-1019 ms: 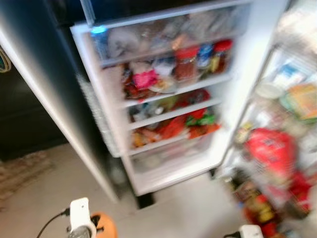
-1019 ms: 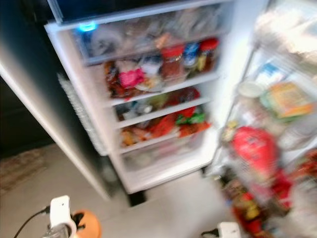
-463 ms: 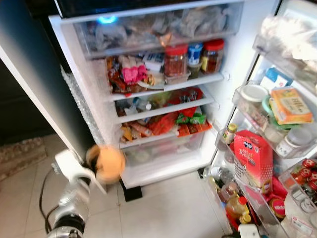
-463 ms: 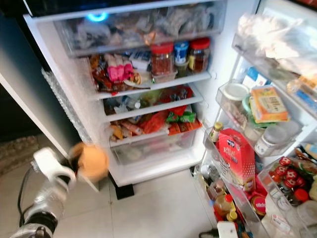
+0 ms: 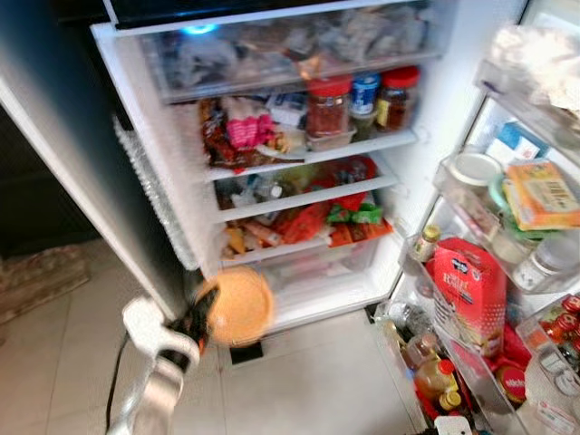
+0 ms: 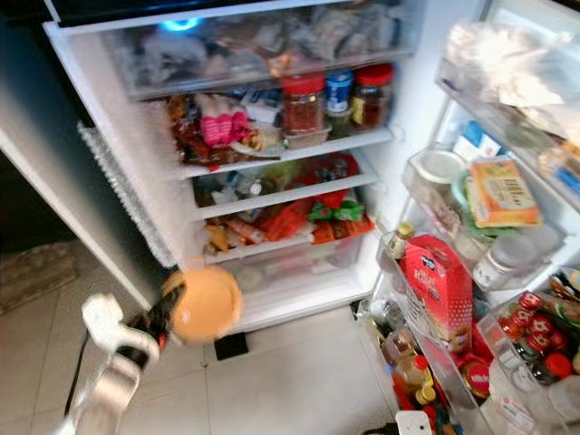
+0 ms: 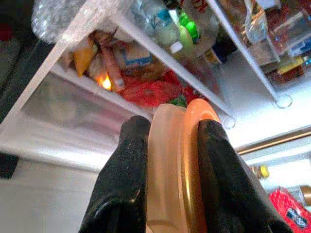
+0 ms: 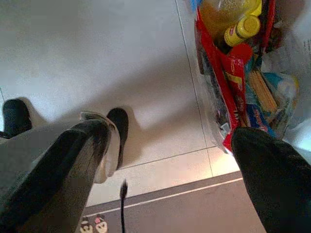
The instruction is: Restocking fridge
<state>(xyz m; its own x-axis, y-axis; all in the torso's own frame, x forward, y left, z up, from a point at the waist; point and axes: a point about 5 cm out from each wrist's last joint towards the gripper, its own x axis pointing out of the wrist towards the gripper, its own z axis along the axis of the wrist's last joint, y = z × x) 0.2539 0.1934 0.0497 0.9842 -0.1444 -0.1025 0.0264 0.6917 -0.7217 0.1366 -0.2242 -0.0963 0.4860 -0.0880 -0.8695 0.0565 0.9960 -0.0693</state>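
Observation:
My left gripper (image 5: 207,313) is shut on an orange round container (image 5: 238,306), a flat tub with a pale body and an orange lid (image 7: 192,160). It is held up in front of the clear bottom drawer (image 5: 313,272) of the open fridge (image 5: 172,190). In the left wrist view the two black fingers (image 7: 124,174) clamp the container edge-on, below a shelf crowded with packets (image 7: 146,92). My right gripper (image 8: 170,160) hangs low over the tiled floor, open with nothing between its fingers.
The fridge shelves are packed: red-lidded jars (image 5: 328,107) on the upper shelf, red and green packets (image 5: 349,217) lower down. The open door on the right carries a red carton (image 5: 469,288), bottles (image 5: 433,379) and tubs. A rug (image 5: 41,281) lies on the floor at left.
My left arm has risen from the bottom edge of the picture and carried the orange container right, towards the fridge's bottom drawer. The camera has shifted and steadied.

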